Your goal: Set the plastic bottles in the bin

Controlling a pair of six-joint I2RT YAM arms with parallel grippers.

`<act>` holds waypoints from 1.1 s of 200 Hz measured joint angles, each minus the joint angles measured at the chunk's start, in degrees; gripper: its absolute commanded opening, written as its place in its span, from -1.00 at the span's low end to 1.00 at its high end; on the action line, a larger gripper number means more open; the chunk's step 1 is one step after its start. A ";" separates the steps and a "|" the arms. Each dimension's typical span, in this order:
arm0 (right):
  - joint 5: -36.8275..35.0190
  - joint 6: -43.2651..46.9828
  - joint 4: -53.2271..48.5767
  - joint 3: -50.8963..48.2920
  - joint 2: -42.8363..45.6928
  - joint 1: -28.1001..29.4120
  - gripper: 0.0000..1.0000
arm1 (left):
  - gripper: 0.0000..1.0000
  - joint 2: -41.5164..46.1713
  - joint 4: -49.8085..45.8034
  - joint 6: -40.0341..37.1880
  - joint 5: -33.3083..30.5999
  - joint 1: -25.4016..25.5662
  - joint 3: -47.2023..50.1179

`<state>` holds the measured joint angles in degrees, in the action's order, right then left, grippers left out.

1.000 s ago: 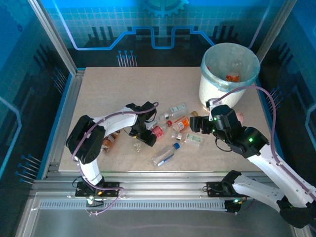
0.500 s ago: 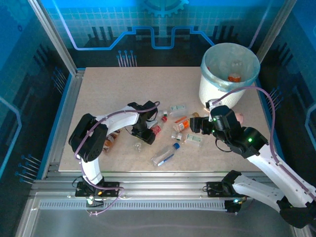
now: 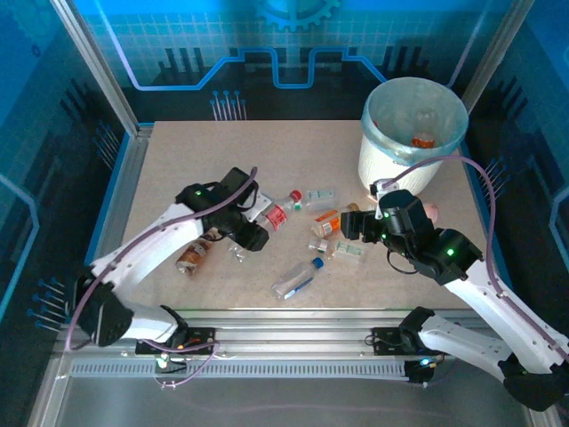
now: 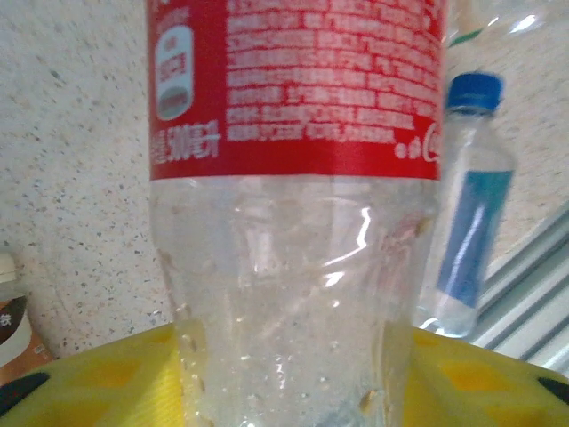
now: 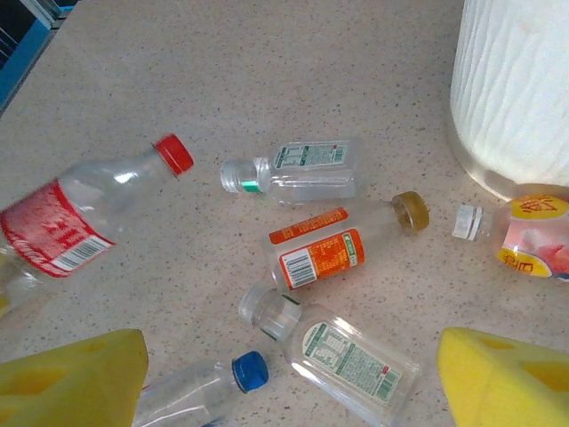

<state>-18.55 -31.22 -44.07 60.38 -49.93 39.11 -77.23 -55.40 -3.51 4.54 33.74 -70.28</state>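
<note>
Speckled beige table inside a blue-lit cell: the bin stands at its far right corner, holding what looks like only an item or two. The left gripper is clamped on the red-labelled bottle mid-table. The right gripper hangs spread above the orange-labelled bottle. Most bottles lie scattered mid-table, so the job is barely begun.

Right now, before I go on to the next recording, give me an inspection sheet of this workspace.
Surface: speckled beige tabletop, bottles scattered mid-table.
Job's things: bin far right, orange item inside; red-label bottle gripped; blue-cap bottle, orange-label bottle and pink bottle lying loose.
Clutter: nothing seen.
Claws: left claw shut on the red-label bottle; right claw open above loose bottles.
Cables: purple cable loops along each arm.
Surroundings: aluminium frame, blue panels.
</note>
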 measured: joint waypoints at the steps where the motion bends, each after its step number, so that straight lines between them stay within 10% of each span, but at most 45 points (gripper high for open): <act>1: 0.04 -0.04 0.00 0.00 -0.02 0.00 0.70 | 0.04 0.20 0.02 0.02 0.07 0.02 0.00; 88: 16.13 -2.80 9.44 2.99 -0.20 0.26 0.70 | -0.09 21.64 16.70 0.13 9.97 4.39 7.74; 220: 25.11 -5.46 20.92 9.03 -4.72 1.11 0.47 | -0.09 24.39 28.79 0.22 15.10 8.24 11.52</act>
<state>6.57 -36.69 -23.16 69.41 -54.65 40.23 -52.84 -26.61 -3.29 19.64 41.98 -58.76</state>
